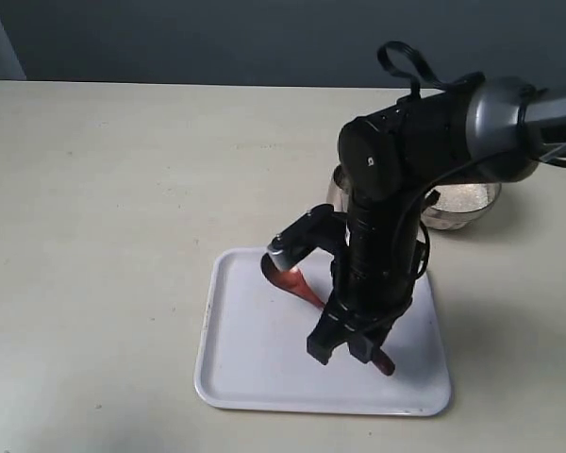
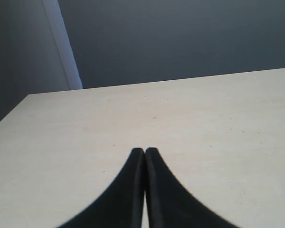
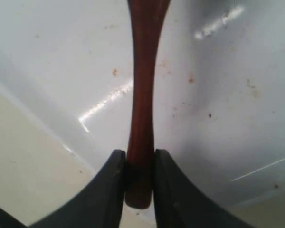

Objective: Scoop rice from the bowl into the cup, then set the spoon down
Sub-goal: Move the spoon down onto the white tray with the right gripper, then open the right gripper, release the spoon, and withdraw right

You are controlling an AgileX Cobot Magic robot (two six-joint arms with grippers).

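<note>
My right gripper (image 1: 358, 351) hangs low over the white tray (image 1: 245, 359), shut on the tail end of the dark reddish-brown spoon (image 1: 300, 285). The right wrist view shows the spoon (image 3: 142, 95) running away from the right gripper (image 3: 140, 164), its handle pinched between both fingers. The oval head points toward the tray's far left; I cannot tell whether it touches the tray. The steel bowl (image 1: 453, 222) with white rice (image 1: 467, 196) stands behind the tray at the right. Only a sliver of the steel cup (image 1: 337, 189) shows behind the arm. My left gripper (image 2: 144, 153) is shut and empty.
The white tray (image 3: 218, 118) has a few small brown specks and a raised rim. My right arm (image 1: 396, 170) blocks much of the space between tray and bowl. Under the left gripper lies bare beige tabletop (image 2: 204, 118), with a dark wall beyond its far edge.
</note>
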